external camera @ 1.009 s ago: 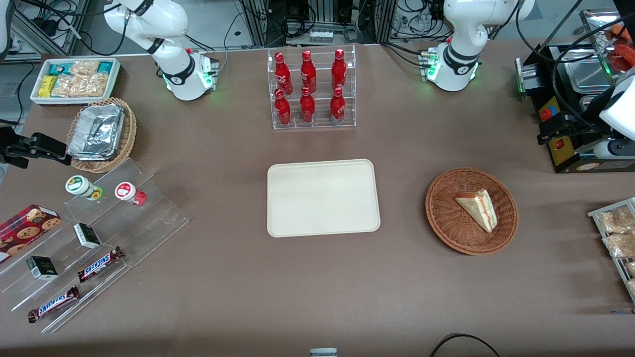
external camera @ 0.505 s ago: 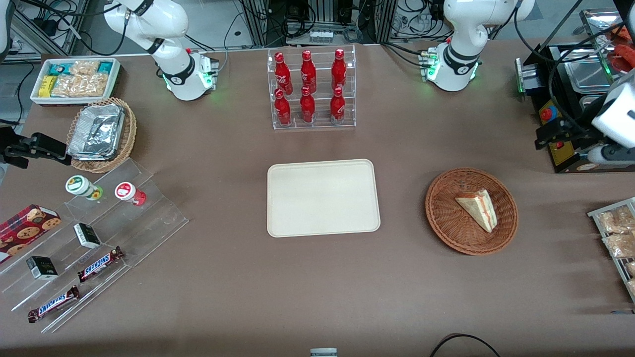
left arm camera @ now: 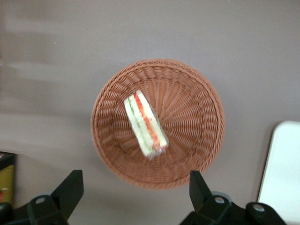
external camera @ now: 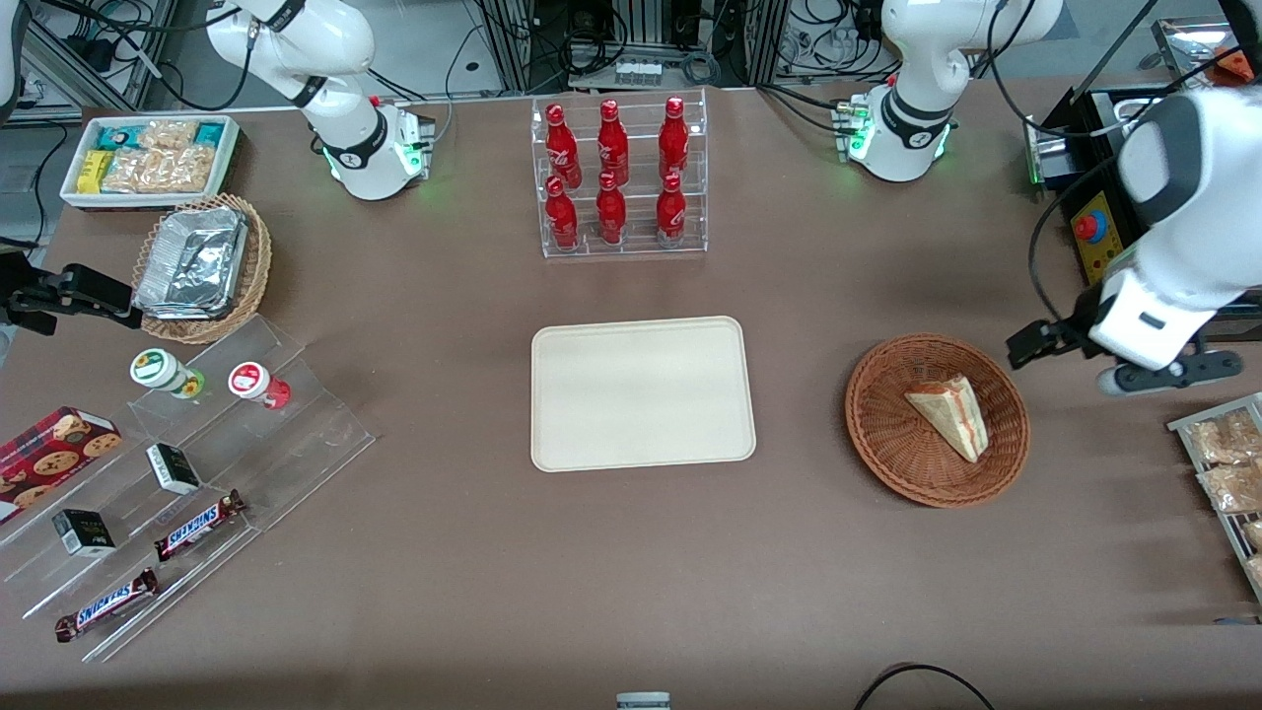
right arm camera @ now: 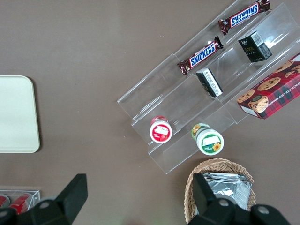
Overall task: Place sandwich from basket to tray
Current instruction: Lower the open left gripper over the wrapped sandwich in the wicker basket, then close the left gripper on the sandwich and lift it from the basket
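The sandwich (external camera: 948, 414) (left arm camera: 145, 124), a pale wedge with red and green stripes, lies alone in the reddish-brown wicker basket (external camera: 877, 434) (left arm camera: 197, 122). The cream tray (external camera: 641, 394) (left arm camera: 283, 178) lies flat beside the basket, toward the parked arm's end, with nothing on it. My left gripper (external camera: 1149, 360) (left arm camera: 133, 187) hangs high above the table just off the basket's rim, toward the working arm's end. It is open, the black fingers (left arm camera: 70, 187) spread wide with only bare table between them, and it touches nothing.
A rack of red bottles (external camera: 616, 177) stands farther from the front camera than the tray. A black control box (external camera: 1114, 256) and a wire rack of snack bags (external camera: 1223, 463) flank my arm. The tan basket of foil trays (external camera: 202, 266) and an acrylic snack stand (external camera: 187, 463) sit toward the parked arm's end.
My left arm has swung in from the table's end toward the basket, and its gripper now hangs near the rim. The sandwich, basket and tray have not moved.
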Robot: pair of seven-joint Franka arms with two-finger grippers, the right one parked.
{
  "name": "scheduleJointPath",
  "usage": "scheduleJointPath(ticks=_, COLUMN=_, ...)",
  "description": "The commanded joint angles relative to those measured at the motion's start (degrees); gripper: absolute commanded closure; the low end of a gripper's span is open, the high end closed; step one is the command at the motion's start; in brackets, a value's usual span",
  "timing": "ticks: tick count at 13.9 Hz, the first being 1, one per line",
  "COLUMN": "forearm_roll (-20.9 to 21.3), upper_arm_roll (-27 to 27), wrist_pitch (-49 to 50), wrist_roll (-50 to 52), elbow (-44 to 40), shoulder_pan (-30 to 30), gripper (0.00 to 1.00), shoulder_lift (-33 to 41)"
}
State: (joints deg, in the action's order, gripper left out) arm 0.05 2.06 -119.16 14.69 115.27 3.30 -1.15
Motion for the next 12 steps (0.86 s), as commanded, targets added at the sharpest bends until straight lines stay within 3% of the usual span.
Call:
scheduleJointPath(ticks=1, forearm_roll=0.65, upper_arm_roll=-0.74, wrist_pitch=-11.58, wrist_roll=9.02, elbow=9.42, shoulder_pan=-0.48, gripper=0.00, shoulder_lift=1.25)
scheduleJointPath(ticks=7, forearm_roll=0.65, upper_arm_roll=-0.74, wrist_pitch=-19.97, wrist_roll=22.03, elbow=10.77, shoulder_pan=1.89, gripper=0.00, shoulder_lift=-7.19)
scheduleJointPath(ticks=12, forearm_roll=1.00, upper_arm_roll=-0.65, wrist_pitch=-22.96, wrist_roll=21.97, elbow=10.86, shoulder_pan=2.59, gripper=0.00, shoulder_lift=-11.76)
